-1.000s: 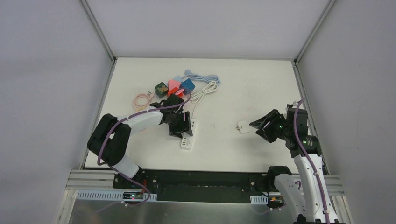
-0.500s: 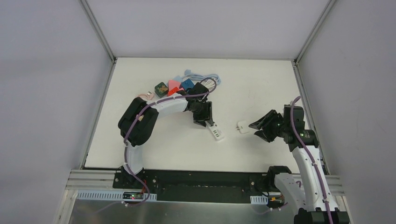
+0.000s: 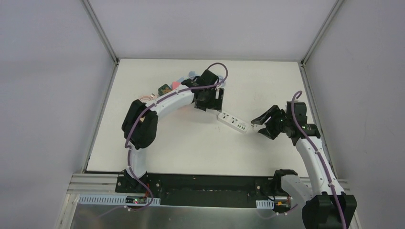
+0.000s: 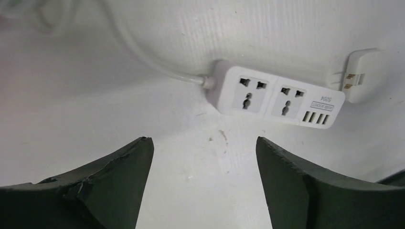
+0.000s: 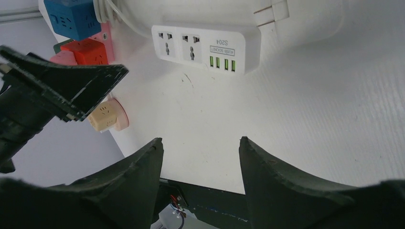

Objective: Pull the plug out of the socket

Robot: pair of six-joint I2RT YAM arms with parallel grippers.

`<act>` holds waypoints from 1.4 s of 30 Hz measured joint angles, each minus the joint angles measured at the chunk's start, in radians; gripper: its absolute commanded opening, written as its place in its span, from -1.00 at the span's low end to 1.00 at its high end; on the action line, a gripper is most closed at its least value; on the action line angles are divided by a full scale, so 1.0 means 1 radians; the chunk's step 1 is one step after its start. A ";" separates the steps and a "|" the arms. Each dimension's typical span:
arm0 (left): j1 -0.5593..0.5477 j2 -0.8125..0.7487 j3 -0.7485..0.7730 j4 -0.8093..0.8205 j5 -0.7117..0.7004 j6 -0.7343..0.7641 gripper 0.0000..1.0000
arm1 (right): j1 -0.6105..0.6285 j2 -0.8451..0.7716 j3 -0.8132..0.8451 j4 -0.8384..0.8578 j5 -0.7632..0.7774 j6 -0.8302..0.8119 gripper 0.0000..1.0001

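The left pincer (image 4: 203,141) hangs over the bench (image 3: 267,86) with its two dark fingers spread wide and nothing between them. Just past its tips lies the white power strip (image 4: 277,98), flat on the bench with its face up: two sockets side by side, then a row of four small ports at the right end. A white cord (image 4: 143,55) leaves the strip's left end and curls away toward the far left.

The plug (image 4: 365,81), a small white block, lies on the bench out of the sockets, just beside the strip's port end, with its two prongs pointing at that end. Whether the prongs touch the strip I cannot tell.

The right pincer (image 5: 200,140) comes in from the right side, low over the bench, its fingers also spread and holding nothing. It points at the strip's right end, so the strip sits between the two pincers, about mid-bench.

Further out, at the far left behind the left arm, sits a cluster of small adapter blocks: a blue block (image 5: 71,16), a red block (image 5: 81,50) and a beige block (image 5: 105,117) on a pink base.
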 measured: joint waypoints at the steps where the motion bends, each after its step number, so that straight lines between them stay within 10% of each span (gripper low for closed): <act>1: 0.009 -0.029 0.000 -0.021 -0.028 0.031 0.66 | 0.001 0.015 0.001 0.017 -0.003 0.001 0.28; 13: 0.168 -0.167 0.174 -0.158 -0.231 0.359 0.67 | 0.011 0.153 0.015 0.148 -0.029 0.017 0.31; 26: 0.451 0.138 0.439 -0.217 -0.161 0.241 0.62 | 0.025 0.186 0.018 0.166 -0.028 0.032 0.29; 42: 0.484 0.314 0.486 -0.161 -0.069 0.137 0.22 | 0.031 0.087 0.018 0.095 0.003 0.048 0.22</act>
